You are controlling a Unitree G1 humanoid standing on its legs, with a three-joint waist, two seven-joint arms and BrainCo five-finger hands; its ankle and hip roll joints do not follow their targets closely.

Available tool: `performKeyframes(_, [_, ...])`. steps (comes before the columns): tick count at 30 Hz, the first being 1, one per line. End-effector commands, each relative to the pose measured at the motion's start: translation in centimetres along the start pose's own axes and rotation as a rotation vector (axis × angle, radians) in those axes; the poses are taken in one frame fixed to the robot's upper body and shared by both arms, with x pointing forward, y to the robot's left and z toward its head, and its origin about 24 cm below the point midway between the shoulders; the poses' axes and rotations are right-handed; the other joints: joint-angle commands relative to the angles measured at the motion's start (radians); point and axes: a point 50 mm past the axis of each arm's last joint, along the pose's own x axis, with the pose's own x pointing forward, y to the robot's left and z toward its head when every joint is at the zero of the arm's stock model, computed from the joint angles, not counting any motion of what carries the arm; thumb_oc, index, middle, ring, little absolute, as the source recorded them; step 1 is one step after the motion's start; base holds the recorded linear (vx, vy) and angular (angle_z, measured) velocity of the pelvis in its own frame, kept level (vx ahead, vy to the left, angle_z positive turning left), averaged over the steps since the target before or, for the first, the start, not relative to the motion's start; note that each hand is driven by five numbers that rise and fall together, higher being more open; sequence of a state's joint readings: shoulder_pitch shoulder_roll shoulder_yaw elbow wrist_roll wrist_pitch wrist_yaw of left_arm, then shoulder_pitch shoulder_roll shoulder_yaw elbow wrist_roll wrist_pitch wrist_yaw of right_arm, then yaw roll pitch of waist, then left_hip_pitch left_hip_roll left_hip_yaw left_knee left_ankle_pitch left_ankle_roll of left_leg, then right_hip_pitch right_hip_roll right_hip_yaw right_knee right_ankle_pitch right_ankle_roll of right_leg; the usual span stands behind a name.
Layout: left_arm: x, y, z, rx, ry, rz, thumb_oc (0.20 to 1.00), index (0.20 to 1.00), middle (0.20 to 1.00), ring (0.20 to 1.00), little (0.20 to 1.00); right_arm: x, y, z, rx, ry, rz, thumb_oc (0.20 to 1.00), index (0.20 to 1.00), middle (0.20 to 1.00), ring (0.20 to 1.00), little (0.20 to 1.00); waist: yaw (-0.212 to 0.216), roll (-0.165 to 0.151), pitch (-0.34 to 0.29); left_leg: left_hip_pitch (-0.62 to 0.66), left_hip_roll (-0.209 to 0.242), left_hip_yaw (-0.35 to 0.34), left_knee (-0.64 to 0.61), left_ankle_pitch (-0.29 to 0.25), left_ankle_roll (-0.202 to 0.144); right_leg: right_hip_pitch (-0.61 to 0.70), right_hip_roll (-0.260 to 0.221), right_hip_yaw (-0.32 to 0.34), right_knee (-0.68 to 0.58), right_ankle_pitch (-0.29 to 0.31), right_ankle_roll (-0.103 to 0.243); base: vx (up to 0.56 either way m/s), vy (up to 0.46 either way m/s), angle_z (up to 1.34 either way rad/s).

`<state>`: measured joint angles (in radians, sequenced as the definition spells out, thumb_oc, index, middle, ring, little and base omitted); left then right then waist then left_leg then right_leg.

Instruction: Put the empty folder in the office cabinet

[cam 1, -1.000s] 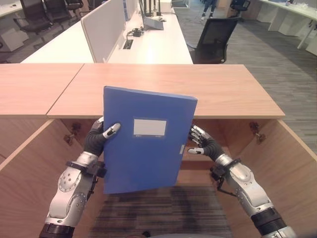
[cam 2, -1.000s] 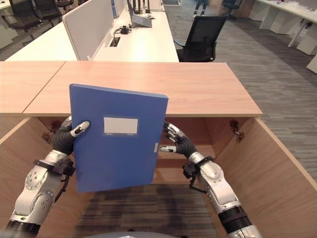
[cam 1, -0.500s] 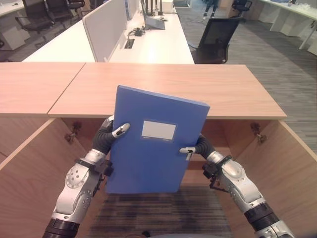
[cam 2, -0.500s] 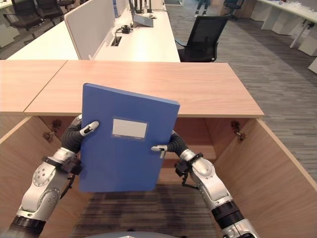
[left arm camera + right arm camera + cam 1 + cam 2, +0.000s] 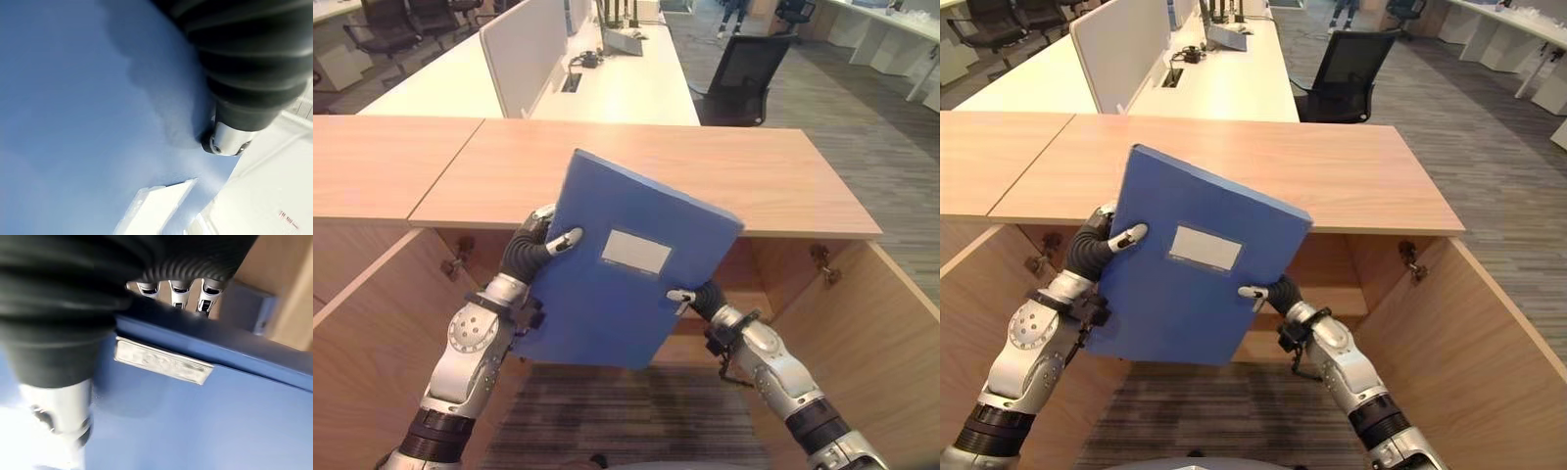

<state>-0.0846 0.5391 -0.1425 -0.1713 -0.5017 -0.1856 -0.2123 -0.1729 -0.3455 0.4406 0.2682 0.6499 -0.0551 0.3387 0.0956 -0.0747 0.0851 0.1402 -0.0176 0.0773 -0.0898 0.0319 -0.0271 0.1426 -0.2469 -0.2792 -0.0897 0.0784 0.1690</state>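
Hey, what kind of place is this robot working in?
Most likely an open-plan office. Long white desks with a divider screen run behind a low wooden cabinet, black office chairs stand on grey carpet, and both hands hold a blue folder before the cabinet.

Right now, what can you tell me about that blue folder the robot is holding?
The folder is a plain blue box file, plastic by the look, with a pale blank label on its cover and a small clasp on its right edge. It is shut, held up and tilted to the right, in front of the open wooden cabinet. The left hand grips its left edge, the right hand its right edge, thumbs on the cover.
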Motion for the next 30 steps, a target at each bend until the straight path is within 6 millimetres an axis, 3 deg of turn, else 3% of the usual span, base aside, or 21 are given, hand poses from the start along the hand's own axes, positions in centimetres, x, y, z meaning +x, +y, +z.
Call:
performKeyframes(1, [4.7, -4.4, 5.7, -0.219, -0.378, -0.2, 0.2, 0.2, 0.2, 0.2, 0.2, 4.2, 8.3, -0.8, 0.136, 0.007, 0.362, 0.2, 0.2, 0.2, 0.2, 0.2, 0.017, -0.021, 0.002, -0.01, -0.028, -0.03, 0.003, -0.102, 0.031, -0.009, -0.085, -0.092, 0.05, 0.027, 0.05, 0.0, 0.0, 0.0])
performKeyframes(8, [4.6, -4.7, 5.0, -0.265, -0.335, -0.231, 0.2, 0.2, 0.2, 0.2, 0.2, 3.6, 8.1, -2.4, 0.234, 0.03, 0.301, 0.2, 0.2, 0.2, 0.2, 0.2, 0.012, -0.019, 0.004, -0.013, -0.031, -0.031, 0.003, -0.101, 0.031, -0.014, -0.085, -0.089, 0.056, 0.028, 0.05, 0.0, 0.0, 0.0])
performKeyframes(9, [4.5, -4.8, 4.5, -0.291, -0.307, -0.241, 0.241, 0.241, 0.241, 0.241, 0.241, 3.4, 7.9, -2.7, 0.246, 0.039, 0.284, 0.2, 0.2, 0.2, 0.2, 0.2, 0.009, -0.018, 0.004, -0.013, -0.032, -0.03, 0.003, -0.102, 0.032, -0.016, -0.086, -0.087, 0.057, 0.029, 0.051, 0.0, 0.0, 0.0])
performKeyframes(10, [4.3, -4.8, 3.9, -0.322, -0.279, -0.247, 0.423, 0.423, 0.423, 0.423, 0.423, 3.3, 7.7, -3.0, 0.265, 0.044, 0.264, 0.2, 0.2, 0.2, 0.2, 0.2, 0.006, -0.018, 0.003, -0.013, -0.033, -0.029, 0.003, -0.102, 0.032, -0.017, -0.086, -0.086, 0.057, 0.031, 0.052, 0.0, 0.0, 0.0])
performKeyframes(11, [4.2, -4.9, 3.5, -0.341, -0.259, -0.25, 0.517, 0.517, 0.517, 0.517, 0.517, 3.1, 7.6, -3.3, 0.275, 0.05, 0.253, 0.2, 0.2, 0.2, 0.2, 0.2, 0.004, -0.018, 0.004, -0.012, -0.033, -0.028, 0.003, -0.102, 0.033, -0.017, -0.087, -0.086, 0.057, 0.031, 0.053, 0.0, 0.0, 0.0])
performKeyframes(12, [4.2, -4.9, 3.5, -0.342, -0.259, -0.25, 0.542, 0.542, 0.542, 0.542, 0.542, 3.1, 7.6, -3.3, 0.275, 0.05, 0.253, 0.2, 0.2, 0.2, 0.2, 0.2, 0.004, -0.018, 0.004, -0.012, -0.033, -0.028, 0.003, -0.102, 0.033, -0.017, -0.087, -0.087, 0.057, 0.031, 0.053, 0.0, 0.0, 0.0])
performKeyframes(13, [3.6, -5.1, 1.5, -0.442, -0.168, -0.247, 1.0, 1.0, 1.0, 1.0, 1.0, 2.4, 6.7, -4.4, 0.329, 0.073, 0.175, 0.2, 0.2, 0.2, 0.2, 0.2, -0.008, -0.016, 0.005, -0.012, -0.034, -0.026, 0.003, -0.102, 0.034, -0.02, -0.088, -0.083, 0.06, 0.036, 0.056, 0.0, 0.0, 0.0])
performKeyframes(19, [2.0, -4.6, -1.5, -0.502, -0.024, -0.202, 1.0, 1.0, 1.0, 1.0, 1.0, 0.7, 5.3, -6.0, 0.451, 0.076, 0.058, 0.2, 0.2, 0.2, 0.2, 0.2, -0.021, -0.012, 0.008, -0.013, -0.037, -0.022, 0.003, -0.102, 0.035, -0.025, -0.089, -0.078, 0.063, 0.04, 0.058, 0.0, 0.006, 0.0])
performKeyframes(23, [-1.4, -3.1, -4.9, -0.515, 0.146, -0.072, 1.0, 1.0, 1.0, 1.0, 1.0, -2.1, 2.9, -8.8, 0.63, 0.078, -0.179, 0.2, 0.2, 0.2, 0.2, 0.2, -0.031, -0.008, 0.015, -0.008, -0.041, -0.02, 0.003, -0.106, 0.039, -0.027, -0.094, -0.074, 0.071, 0.045, 0.065, 0.01, 0.018, -0.03])
performKeyframes(28, [-3.1, -2.6, -5.5, -0.58, 0.173, -0.017, 1.0, 1.0, 1.0, 1.0, 1.0, -3.5, 2.3, -10.6, 0.761, 0.093, -0.282, 0.2, 0.2, 0.2, 0.2, 0.2, -0.034, -0.009, 0.017, -0.017, -0.047, -0.02, 0.003, -0.104, 0.042, -0.04, -0.097, -0.069, 0.072, 0.057, 0.068, 0.0, 0.024, -0.02])
performKeyframes(30, [-4.6, -2.7, -6.4, -0.655, 0.217, 0.011, 1.0, 1.0, 1.0, 1.0, 1.0, -5.1, 1.7, -11.9, 0.815, 0.108, -0.357, 0.2, 0.2, 0.2, 0.2, 0.2, -0.038, -0.008, 0.021, -0.023, -0.052, -0.018, 0.003, -0.103, 0.044, -0.048, -0.101, -0.065, 0.073, 0.067, 0.073, 0.0, 0.053, -0.02])
